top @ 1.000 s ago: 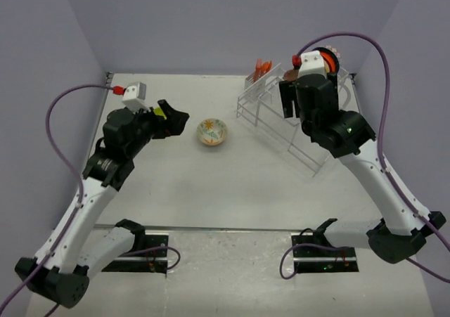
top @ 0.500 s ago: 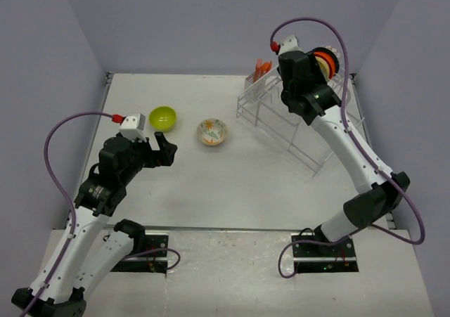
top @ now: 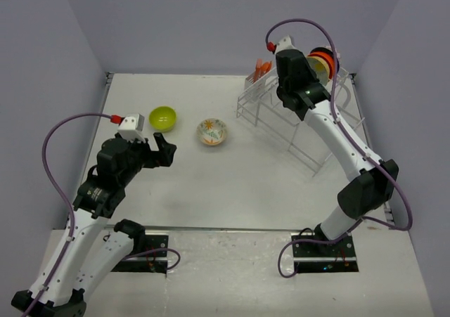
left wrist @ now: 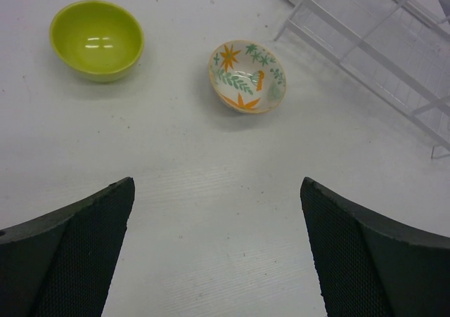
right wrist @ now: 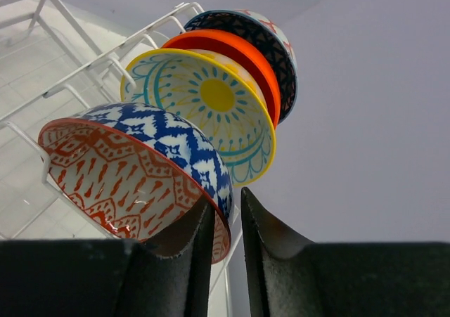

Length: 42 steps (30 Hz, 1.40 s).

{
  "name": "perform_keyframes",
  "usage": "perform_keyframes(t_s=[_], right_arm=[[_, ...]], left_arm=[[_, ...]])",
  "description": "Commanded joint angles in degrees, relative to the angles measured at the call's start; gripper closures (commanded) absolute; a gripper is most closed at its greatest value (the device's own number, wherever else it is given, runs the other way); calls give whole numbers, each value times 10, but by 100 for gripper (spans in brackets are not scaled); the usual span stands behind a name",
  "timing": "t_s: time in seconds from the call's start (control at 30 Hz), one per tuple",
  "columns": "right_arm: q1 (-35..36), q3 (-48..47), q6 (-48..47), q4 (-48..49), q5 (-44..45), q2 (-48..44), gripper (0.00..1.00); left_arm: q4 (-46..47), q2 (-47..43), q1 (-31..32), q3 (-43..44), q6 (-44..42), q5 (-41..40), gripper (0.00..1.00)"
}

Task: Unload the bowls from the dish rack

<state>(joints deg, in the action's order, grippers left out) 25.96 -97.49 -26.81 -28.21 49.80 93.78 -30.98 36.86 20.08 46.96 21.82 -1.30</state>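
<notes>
Right claw [right wrist: 226, 201] is up at the far end of the white wire dish rack [top: 295, 124], and it is closing on a bowl: the two fingers straddle the rim of the red-and-blue patterned bowl [right wrist: 133, 169], one finger inside the rim, one outside. That bowl stands on edge in the rack's tines, first in a tight row. Right behind it sits the yellow-centred bowl [right wrist: 204, 106], then the plain orange bowl [right wrist: 247, 55], then the dark patterned bowl [right wrist: 274, 32] at the back, all four on edge and overlapping.

Over on the other side, the left claw [left wrist: 216, 190] hangs above the bare desk [top: 232, 183], fingers spread wide and released, gripping nothing. Ahead of it two bowls sit upright on the desk: the lime green bowl [left wrist: 97, 39] to the left, the floral bowl [left wrist: 247, 76] to the right, near each other but apart. The floral one lies between the green bowl and the rack's near corner. Orange utensils [top: 262, 67] stand in the rack's corner basket [top: 257, 78].
</notes>
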Motion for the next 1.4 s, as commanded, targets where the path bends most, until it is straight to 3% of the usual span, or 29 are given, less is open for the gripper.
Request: perform_keyframes(t_s=[0.0,0.37,0.7,1.03,1.1,1.13,1.17,1.2,1.23,1.37], right_arm=[[-2,11,-25,54,29,5,78],[-2,62,-34,104,54,-18,99],[16,70,-83,158,91,-66,100],[24,106,-167,328,133,-116,100],[38,87,-101,279,125,-129,100],[45,47,-55,172,115,-134,100],[63,20,64,100,59,-138,100],[68,-6,118,-30,8,-147,100],[74,-48,205,-76,-85,-148,100],[92,-93,331,-201,-198,-129,100]], left_arm=[[15,-7,1,-5,-13,0,0],[15,-4,1,-5,-14,1,0],[15,-4,1,-5,-13,-4,0],[13,-9,1,-4,-9,-17,0],[17,-8,1,-3,-9,-19,0],[18,-7,1,1,-8,-16,0],[21,0,1,18,-4,-5,0],[21,6,1,33,-1,9,0],[24,20,1,70,12,50,0],[75,72,1,148,37,142,0]])
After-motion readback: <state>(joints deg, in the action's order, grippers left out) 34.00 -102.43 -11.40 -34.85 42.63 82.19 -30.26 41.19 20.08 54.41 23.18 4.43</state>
